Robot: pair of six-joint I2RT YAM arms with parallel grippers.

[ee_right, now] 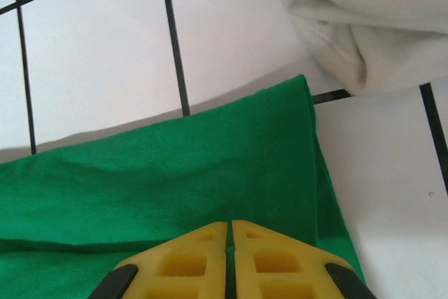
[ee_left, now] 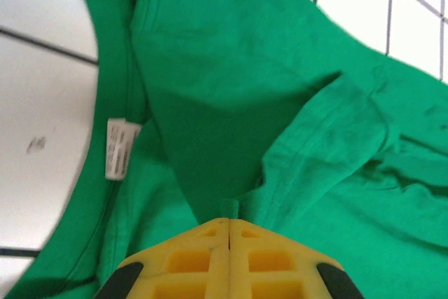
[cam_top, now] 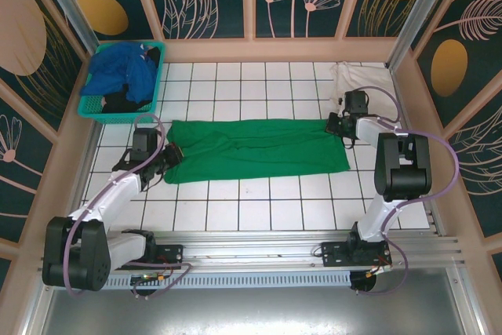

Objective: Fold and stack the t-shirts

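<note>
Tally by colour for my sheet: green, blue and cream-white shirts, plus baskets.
Green t-shirt: 1
Blue t-shirt: 1
Cream-white t-shirt: 1
Teal basket: 1
Total: 4

We see the left gripper (ee_left: 229, 223) low in the middle, its yellow fingers (ee_left: 183, 260) pressed together with a small tuck of the green t-shirt (ee_left: 231, 96) caught at their tips. The shirt covers most of the picture, creased and folded over itself toward the right. Its neckline (ee_left: 115, 68) curves down the left side, with a white label (ee_left: 120, 148) sewn inside. Beyond it lies the white tiled table (ee_left: 42, 103), marked by a small dark smudge (ee_left: 35, 145).
</note>
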